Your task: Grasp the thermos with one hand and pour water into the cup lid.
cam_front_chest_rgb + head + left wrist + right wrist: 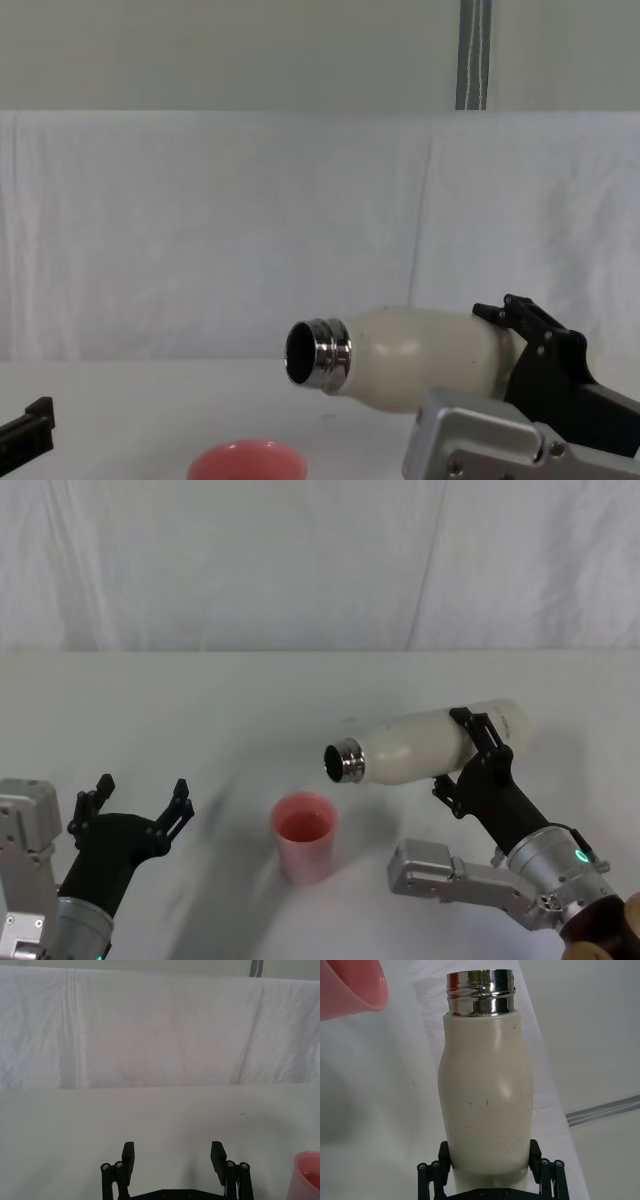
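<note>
The cream-white thermos (425,745) lies nearly horizontal in the air, its open steel neck (345,761) pointing left, just above and right of the pink cup lid (304,835). My right gripper (468,752) is shut on the thermos body near its base; the right wrist view shows the thermos (487,1095) between the fingers (536,1156), with the cup lid (350,985) to the left of the neck. From the chest view the thermos (415,358) hangs above the cup lid (247,461). I see no water stream. My left gripper (138,800) rests open at the left, apart from the cup lid (307,1174).
A white cloth hangs as a backdrop behind the table. Bare tabletop lies between the left gripper and the cup lid and across the far side.
</note>
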You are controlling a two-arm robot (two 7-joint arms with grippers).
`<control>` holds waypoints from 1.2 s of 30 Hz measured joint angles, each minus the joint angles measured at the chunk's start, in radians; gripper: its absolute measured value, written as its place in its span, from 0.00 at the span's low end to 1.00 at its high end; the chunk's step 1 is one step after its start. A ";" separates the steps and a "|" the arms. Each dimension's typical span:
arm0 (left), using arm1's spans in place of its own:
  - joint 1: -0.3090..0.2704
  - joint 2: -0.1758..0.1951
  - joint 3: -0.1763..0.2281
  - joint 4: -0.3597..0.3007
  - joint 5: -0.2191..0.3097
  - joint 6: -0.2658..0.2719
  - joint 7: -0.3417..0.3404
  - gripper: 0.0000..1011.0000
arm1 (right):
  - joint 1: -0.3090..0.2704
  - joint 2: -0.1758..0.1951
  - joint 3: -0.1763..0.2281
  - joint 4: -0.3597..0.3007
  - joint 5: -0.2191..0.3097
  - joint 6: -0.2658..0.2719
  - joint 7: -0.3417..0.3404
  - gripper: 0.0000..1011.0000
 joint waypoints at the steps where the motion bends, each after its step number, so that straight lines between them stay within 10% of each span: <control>1: 0.000 0.000 0.000 0.000 0.000 0.000 0.000 0.99 | 0.002 0.001 -0.003 0.001 -0.003 0.000 -0.002 0.94; 36: 0.000 0.000 0.000 0.000 0.000 0.000 0.000 0.99 | 0.042 0.029 -0.060 0.012 -0.091 0.019 -0.039 0.94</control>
